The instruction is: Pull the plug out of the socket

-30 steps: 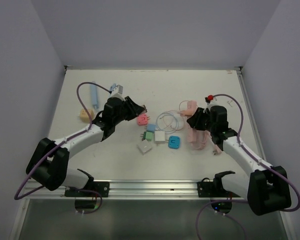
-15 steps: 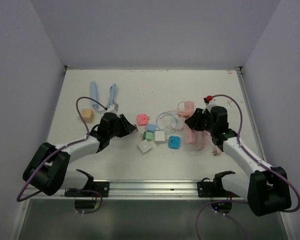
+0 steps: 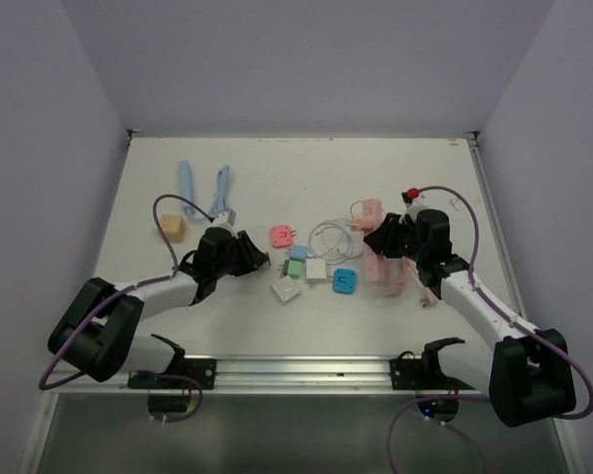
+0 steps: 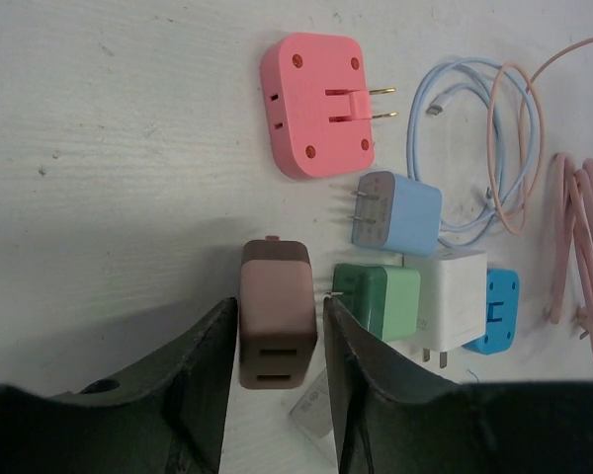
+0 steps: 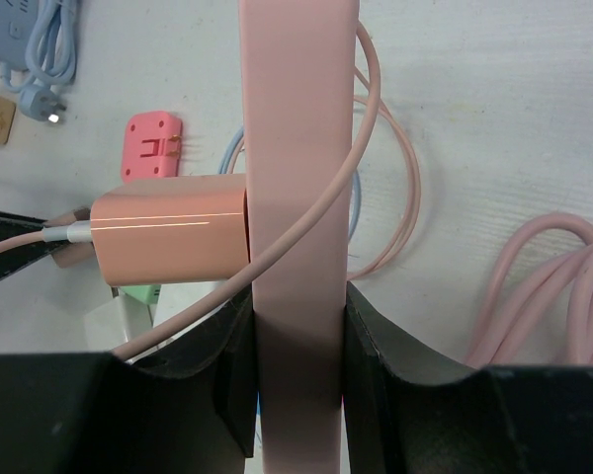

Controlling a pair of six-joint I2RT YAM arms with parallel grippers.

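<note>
In the right wrist view my right gripper (image 5: 298, 296) is shut on a long pink socket strip (image 5: 296, 148), and a pink plug block (image 5: 168, 240) with a pink cable sits pushed into the strip's left side. From above, that gripper (image 3: 387, 237) holds the strip (image 3: 373, 209) right of centre. My left gripper (image 4: 277, 316) is low over the table, and its fingers (image 4: 193, 385) stand either side of a brown charger (image 4: 275, 311). A thin gap shows on each side, so the jaws are open. From above the left gripper (image 3: 260, 260) is left of the adapters.
A pink adapter (image 4: 314, 104), blue charger (image 4: 400, 212), green charger (image 4: 378, 299), white charger (image 4: 457, 296) and blue adapter (image 4: 494, 311) cluster mid-table. Coiled thin cables (image 4: 474, 138) lie beside them. A pink cable bundle (image 3: 390, 272), two blue strips (image 3: 188, 183) and a beige block (image 3: 171, 227) lie further out.
My left arm drew back and down from near the pink adapter to the table, and its jaws have eased apart around the brown charger. The right arm has held still.
</note>
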